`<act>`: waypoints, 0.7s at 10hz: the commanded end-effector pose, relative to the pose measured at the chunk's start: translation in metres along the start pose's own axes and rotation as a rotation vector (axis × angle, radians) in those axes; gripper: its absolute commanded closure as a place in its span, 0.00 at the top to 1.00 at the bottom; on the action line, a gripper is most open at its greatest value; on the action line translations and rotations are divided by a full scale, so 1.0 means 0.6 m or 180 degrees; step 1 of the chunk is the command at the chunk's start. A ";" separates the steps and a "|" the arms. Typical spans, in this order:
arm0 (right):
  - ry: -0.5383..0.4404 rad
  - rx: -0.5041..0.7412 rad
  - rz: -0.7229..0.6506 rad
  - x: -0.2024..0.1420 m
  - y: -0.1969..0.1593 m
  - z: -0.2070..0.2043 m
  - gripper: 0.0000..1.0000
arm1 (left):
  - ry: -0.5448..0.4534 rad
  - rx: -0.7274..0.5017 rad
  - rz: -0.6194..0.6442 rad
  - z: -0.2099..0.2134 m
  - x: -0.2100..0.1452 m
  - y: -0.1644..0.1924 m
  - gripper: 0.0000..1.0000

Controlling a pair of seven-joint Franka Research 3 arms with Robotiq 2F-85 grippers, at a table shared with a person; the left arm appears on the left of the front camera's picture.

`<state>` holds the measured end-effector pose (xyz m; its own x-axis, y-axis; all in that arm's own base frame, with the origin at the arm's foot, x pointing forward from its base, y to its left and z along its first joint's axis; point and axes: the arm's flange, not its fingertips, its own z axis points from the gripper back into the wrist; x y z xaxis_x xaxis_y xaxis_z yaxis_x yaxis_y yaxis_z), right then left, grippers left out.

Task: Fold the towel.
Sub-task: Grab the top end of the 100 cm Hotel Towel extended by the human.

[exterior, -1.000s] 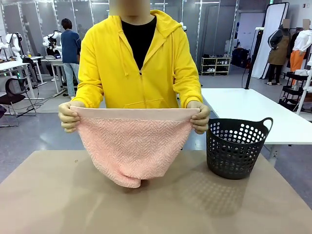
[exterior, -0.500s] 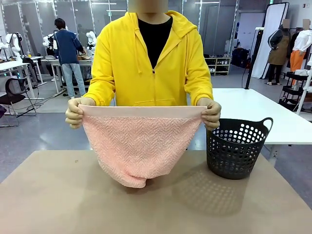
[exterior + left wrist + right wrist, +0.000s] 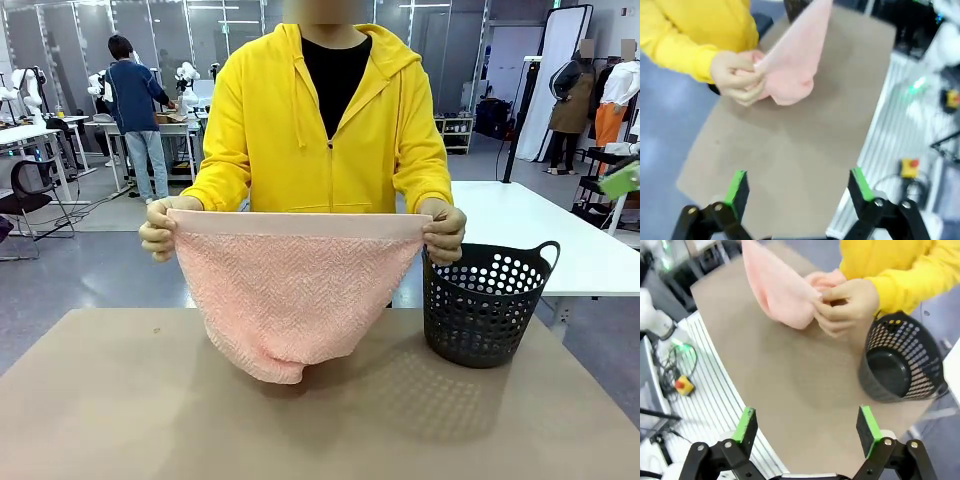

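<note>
Front view looks across a brown table [image 3: 120, 410] at a person in a yellow hoodie [image 3: 320, 130] who stands at its far edge. A black basket [image 3: 486, 310] with a perforated wall sits upright on the table just beside the person, on the robot's right, with nothing between it and the camera. Behind it stands a white table [image 3: 520, 225], and another person in a blue top [image 3: 135, 95] stands far off at the back. The pink towel [image 3: 290, 300] hangs in front of the hoodie, stretched by its smooth top band between the person's right hand [image 3: 158, 228] and the person's left hand [image 3: 444, 232]. Both fists are closed on the upper corners at about waist height, and the sagging lower end appears to rest on the tabletop. The towel's corner near the left hand hangs just above the basket rim. Left wrist view looks down from above the table's left end: the left gripper [image 3: 799, 177] hangs well apart from the towel, jaws spread wide and holding nothing, and it shows the right hand pinching the bunched corner. It also shows a yellow box with a red button [image 3: 910, 167] below the table's edge. Right wrist view shows the right gripper [image 3: 807, 415] likewise spread wide and bare, the left hand's fingers wrapped over the cloth, and the basket's dark inside.
</note>
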<state>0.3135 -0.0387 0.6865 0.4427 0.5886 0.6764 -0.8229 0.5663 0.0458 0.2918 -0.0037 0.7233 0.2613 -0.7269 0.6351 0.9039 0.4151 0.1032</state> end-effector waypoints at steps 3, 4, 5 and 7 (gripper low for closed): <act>0.0514 -0.0377 0.0731 0.102 0.051 -0.057 1.00 | 0.0345 0.0266 -0.0856 -0.061 0.061 -0.019 1.00; 0.0558 -0.0361 0.0760 0.113 0.058 -0.067 1.00 | 0.0381 0.0305 -0.0918 -0.074 0.067 -0.027 1.00; 0.0564 -0.0338 0.0754 0.115 0.061 -0.075 1.00 | 0.0313 0.0358 -0.0923 -0.079 0.070 -0.031 1.00; 0.0525 -0.0298 0.0877 0.117 0.069 -0.071 1.00 | 0.0345 0.0229 -0.0913 -0.071 0.083 -0.028 1.00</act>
<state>0.3276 0.0530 0.7014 0.2625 0.8124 0.5207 -0.8916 0.4105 -0.1909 0.3047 -0.0709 0.7174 0.0236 -0.8658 0.4998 0.9173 0.2176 0.3336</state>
